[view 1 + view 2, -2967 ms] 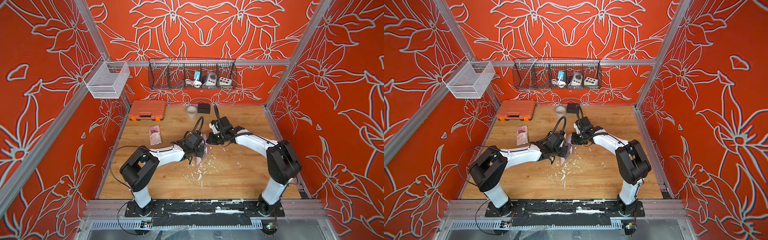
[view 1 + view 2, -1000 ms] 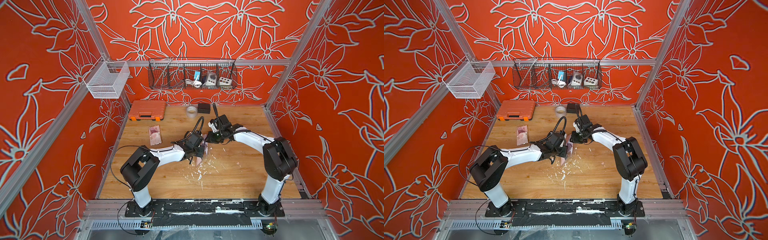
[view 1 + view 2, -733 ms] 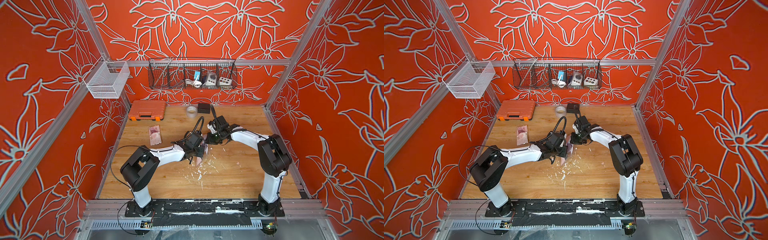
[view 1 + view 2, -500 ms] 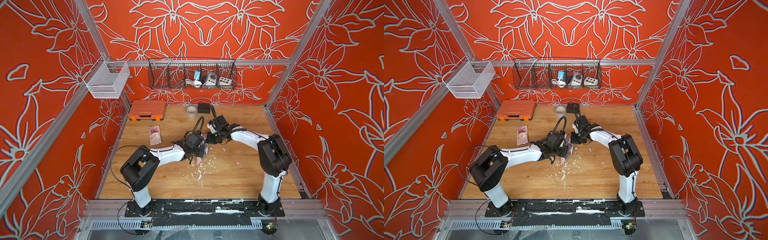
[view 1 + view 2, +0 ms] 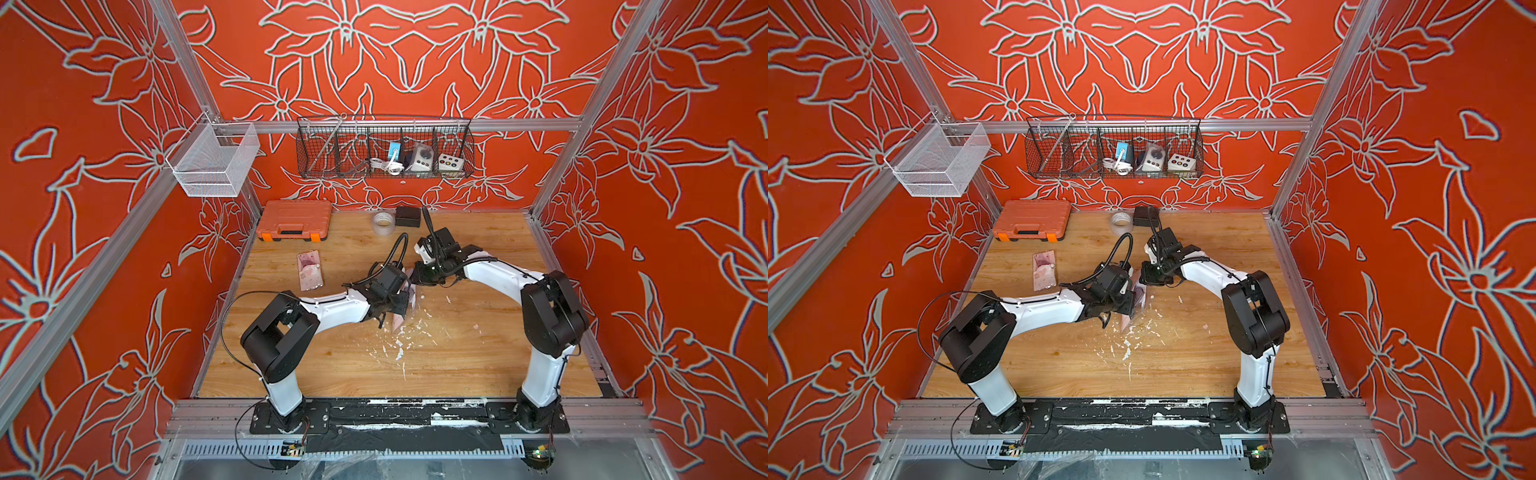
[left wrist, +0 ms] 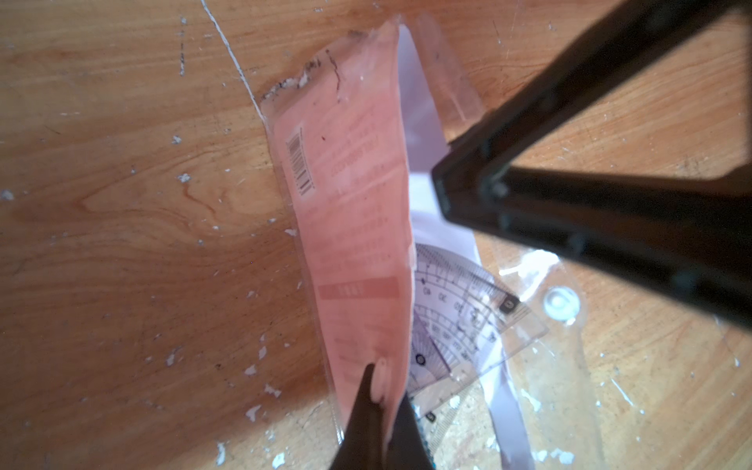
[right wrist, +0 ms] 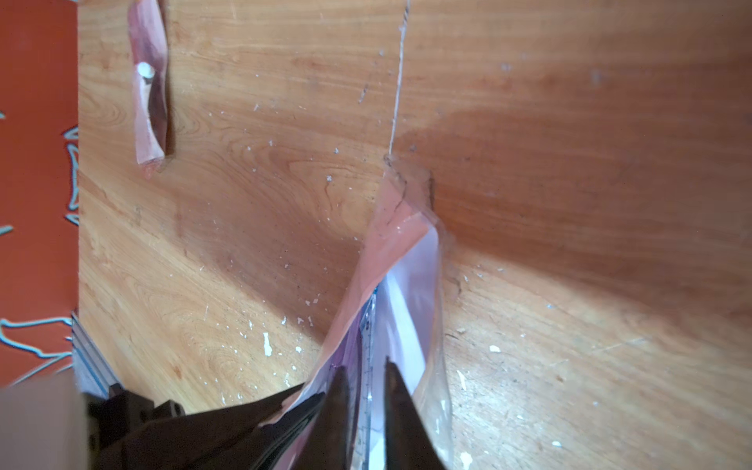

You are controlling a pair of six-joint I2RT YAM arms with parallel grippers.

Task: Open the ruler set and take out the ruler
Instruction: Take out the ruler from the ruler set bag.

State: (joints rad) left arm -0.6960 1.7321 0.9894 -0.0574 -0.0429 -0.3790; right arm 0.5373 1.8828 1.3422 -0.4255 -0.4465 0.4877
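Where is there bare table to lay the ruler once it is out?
Bare wood: the back right corner of the table, between the black box and the right wall; the front strip between the arm bases, though flake-strewn. Crowded: the middle, where left hand and right hand meet on the ruler set.

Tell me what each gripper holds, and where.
Left gripper pinches the pink plastic ruler-set pouch at its snap-button end. Right gripper straddles the clear ruler inside, jaws apart: apparently no hold.

- Orange case (image 5: 294, 220) is lying at the back left.
- Tape roll (image 5: 383, 223) and black box (image 5: 407, 216) are sitting just beside each other at the back.
- Wire rack (image 5: 384, 151) is hanging above them.
- White basket (image 5: 214, 160) is hanging on the left wall.
- Pink packet (image 5: 310, 270) is lying near the case.
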